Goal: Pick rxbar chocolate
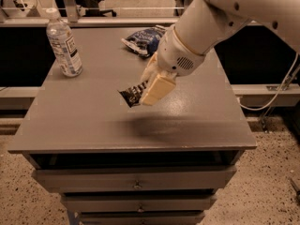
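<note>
The rxbar chocolate (131,94), a small flat bar in a shiny black wrapper with white text, is held between the cream fingers (157,89) of my gripper (148,93). The bar hangs in the air above the grey table (93,121), and a shadow lies on the tabletop below it. Only the bar's left end shows; the rest is hidden behind the near finger. My white arm comes in from the upper right.
A clear water bottle (63,44) stands at the table's back left. A puffy blue snack bag (143,39) lies at the back middle, partly behind my arm. The table has drawers (136,182) below its front edge. Cables hang at the right.
</note>
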### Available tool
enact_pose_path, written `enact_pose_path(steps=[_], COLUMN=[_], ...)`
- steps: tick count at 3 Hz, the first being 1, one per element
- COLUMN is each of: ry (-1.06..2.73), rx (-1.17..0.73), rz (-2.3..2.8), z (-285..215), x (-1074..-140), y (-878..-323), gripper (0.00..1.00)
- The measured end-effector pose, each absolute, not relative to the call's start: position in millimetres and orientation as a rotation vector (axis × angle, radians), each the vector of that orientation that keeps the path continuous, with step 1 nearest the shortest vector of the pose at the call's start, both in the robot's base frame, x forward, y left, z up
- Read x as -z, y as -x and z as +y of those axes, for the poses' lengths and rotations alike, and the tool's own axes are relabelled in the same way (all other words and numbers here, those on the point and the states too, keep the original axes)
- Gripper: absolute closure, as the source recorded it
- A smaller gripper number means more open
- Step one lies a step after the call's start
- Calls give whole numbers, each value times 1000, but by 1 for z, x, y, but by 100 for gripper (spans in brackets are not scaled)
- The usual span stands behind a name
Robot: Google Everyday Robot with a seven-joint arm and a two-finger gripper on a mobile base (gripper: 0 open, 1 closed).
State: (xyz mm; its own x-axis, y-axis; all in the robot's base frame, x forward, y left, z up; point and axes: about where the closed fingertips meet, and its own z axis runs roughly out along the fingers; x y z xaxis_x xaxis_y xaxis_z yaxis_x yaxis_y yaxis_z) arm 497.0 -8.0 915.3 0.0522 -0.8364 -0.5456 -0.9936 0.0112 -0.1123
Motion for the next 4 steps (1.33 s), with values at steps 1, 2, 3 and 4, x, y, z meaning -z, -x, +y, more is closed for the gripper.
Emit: enact_pose_path(steps=[1,2,3,4], ry=[1871,1834,1736,1643], rx=[-445,-513,-647,-769], rz=[1829,1810,1713,1587], z=[-8,-14,-24,-28], x=[-915,-908,-905,-913], y=[-497,-478,-465,-462], gripper=[100,100,100,100])
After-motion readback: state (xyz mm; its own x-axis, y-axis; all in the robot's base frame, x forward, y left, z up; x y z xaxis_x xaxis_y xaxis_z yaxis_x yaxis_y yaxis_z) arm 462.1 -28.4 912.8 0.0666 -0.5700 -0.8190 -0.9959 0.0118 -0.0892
